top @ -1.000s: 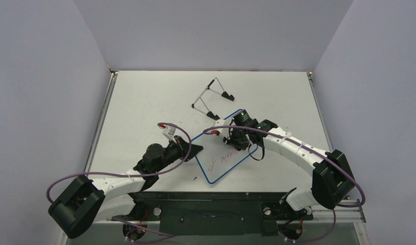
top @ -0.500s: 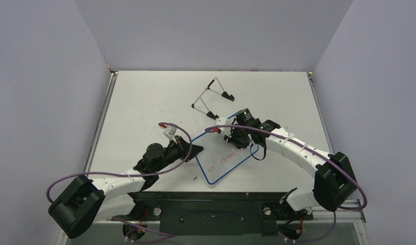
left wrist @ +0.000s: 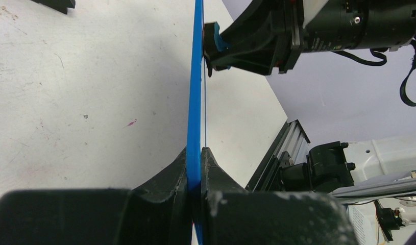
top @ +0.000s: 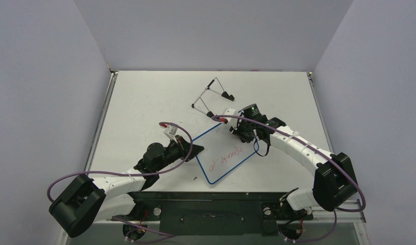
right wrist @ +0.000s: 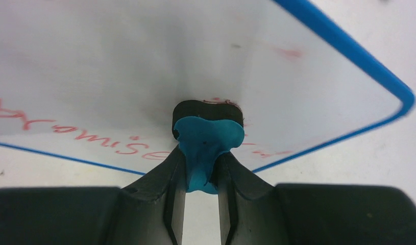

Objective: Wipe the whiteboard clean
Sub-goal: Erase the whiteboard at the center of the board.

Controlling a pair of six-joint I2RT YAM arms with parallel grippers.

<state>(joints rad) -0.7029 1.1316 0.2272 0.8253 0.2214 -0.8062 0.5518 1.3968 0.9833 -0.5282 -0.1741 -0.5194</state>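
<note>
We see the left claw (left wrist: pixel 195 155) pinching the whiteboard (top: pixel 216 145) by its blue rim. The right claw (right wrist: pixel 201 161) pinches the blue eraser (right wrist: pixel 208 133), its pad touching the board's face.

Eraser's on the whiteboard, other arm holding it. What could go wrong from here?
1. The left hand pinches the whiteboard by its thin rim only. Pressure from the eraser, far from that grip, might lever it loose.
2. The right hand holds the eraser by its narrow waist, so it may twist while rubbing.
3. The red writing lies off to one side of the eraser and could be missed.
</note>
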